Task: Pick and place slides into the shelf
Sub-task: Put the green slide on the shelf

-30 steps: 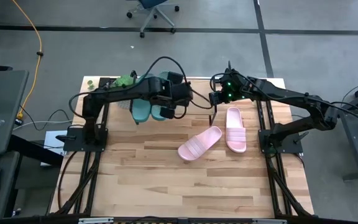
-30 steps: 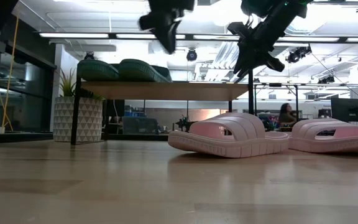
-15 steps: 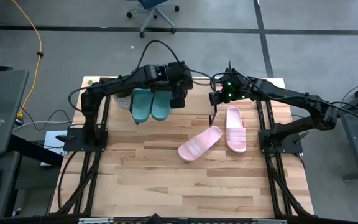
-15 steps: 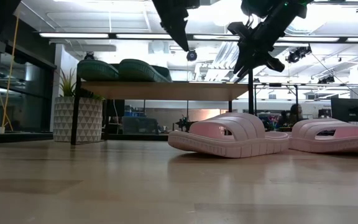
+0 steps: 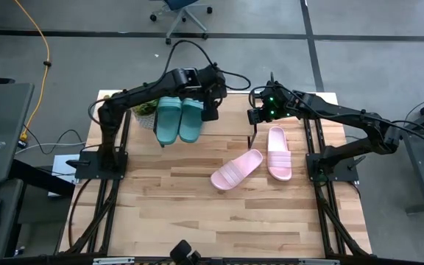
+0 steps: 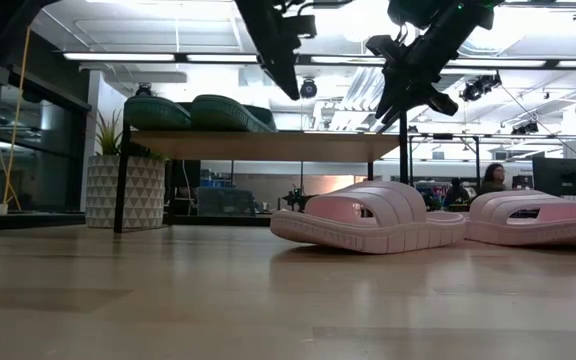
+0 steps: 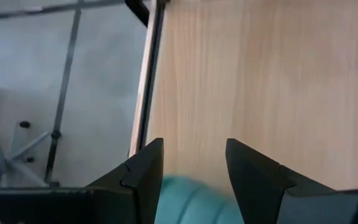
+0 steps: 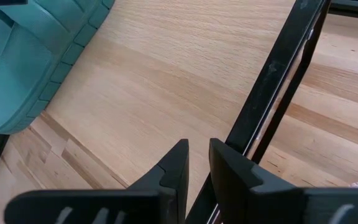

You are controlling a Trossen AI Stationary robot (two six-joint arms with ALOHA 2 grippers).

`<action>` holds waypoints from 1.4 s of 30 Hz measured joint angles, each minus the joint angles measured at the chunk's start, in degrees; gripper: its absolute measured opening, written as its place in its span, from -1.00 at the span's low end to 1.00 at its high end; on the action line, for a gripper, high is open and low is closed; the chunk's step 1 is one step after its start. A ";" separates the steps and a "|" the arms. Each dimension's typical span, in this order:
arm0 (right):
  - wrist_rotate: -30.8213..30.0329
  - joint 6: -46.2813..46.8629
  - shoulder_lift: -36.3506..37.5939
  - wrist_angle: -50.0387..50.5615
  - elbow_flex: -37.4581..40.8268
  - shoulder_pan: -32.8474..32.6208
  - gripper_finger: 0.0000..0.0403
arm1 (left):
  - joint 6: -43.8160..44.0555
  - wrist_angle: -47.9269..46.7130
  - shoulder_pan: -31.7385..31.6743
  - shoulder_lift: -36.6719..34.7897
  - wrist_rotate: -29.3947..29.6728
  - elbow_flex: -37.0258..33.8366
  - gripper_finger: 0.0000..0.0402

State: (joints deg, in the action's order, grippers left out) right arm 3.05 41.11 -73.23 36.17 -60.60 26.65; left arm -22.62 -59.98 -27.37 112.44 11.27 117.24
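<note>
I see two dark teal ribbed slides (image 5: 179,121) on the light wood shelf (image 6: 268,145), two pale pink slides (image 5: 260,162) beside it; left gripper (image 5: 210,103) above, fingers apart, empty; right gripper (image 5: 255,116) nearly closed, empty

My stock, by colour: two dark teal ribbed-strap rubber slides (image 5: 179,121) on the pale wood-plank shelf (image 6: 268,143) with black legs; two pale pink ribbed slides (image 5: 260,162) at four o'clock.

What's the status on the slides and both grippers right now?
Left gripper open, empty, above the shelf. Right gripper nearly shut, empty, by the shelf's end. Two green slides on the shelf, two pink slides on the table. Nothing in the way.
</note>
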 joint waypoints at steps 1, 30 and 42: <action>0.00 0.00 0.00 0.00 0.00 0.00 -0.73 | -0.03 0.41 -0.01 0.20 -0.15 0.06 -0.20; 0.02 0.00 0.00 0.02 0.00 -0.02 -0.73 | 1.92 -0.87 -3.92 4.05 -2.69 0.02 -0.20; 0.02 0.02 0.00 0.02 0.00 -0.02 -0.73 | 2.39 -3.48 -6.66 4.01 -0.46 0.02 -0.20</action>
State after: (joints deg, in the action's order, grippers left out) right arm 3.07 41.12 -73.23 36.19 -60.60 26.63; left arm -20.23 -63.46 -34.02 116.44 10.81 117.25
